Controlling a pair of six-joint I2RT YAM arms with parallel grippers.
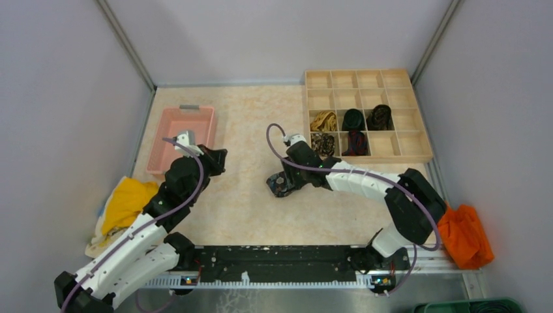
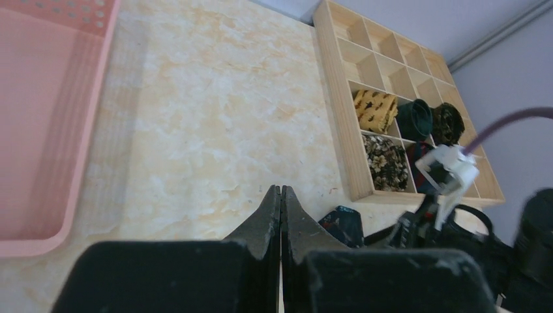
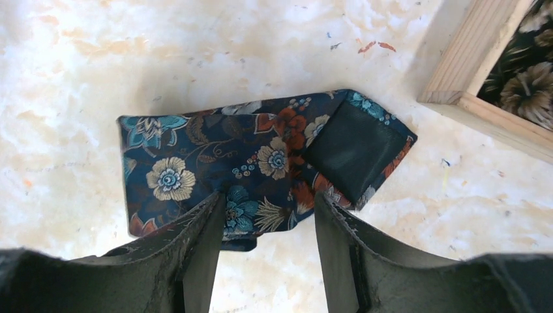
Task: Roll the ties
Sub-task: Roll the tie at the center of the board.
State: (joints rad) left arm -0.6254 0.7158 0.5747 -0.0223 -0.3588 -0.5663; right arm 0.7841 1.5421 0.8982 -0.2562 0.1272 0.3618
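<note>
A dark blue floral tie lies folded in a flat bundle on the table, its pointed end turned over to show black lining. It also shows in the top view and the left wrist view. My right gripper is open just above its near edge, a finger at each side, not closed on it. My left gripper is shut and empty over bare table near the pink bin. Several rolled ties sit in the wooden tray: gold, black-green, dark floral, paisley, red-black.
A wooden compartment tray stands at the back right. A pink plastic bin stands at the back left. A yellow cloth lies at the left edge and an orange cloth at the right.
</note>
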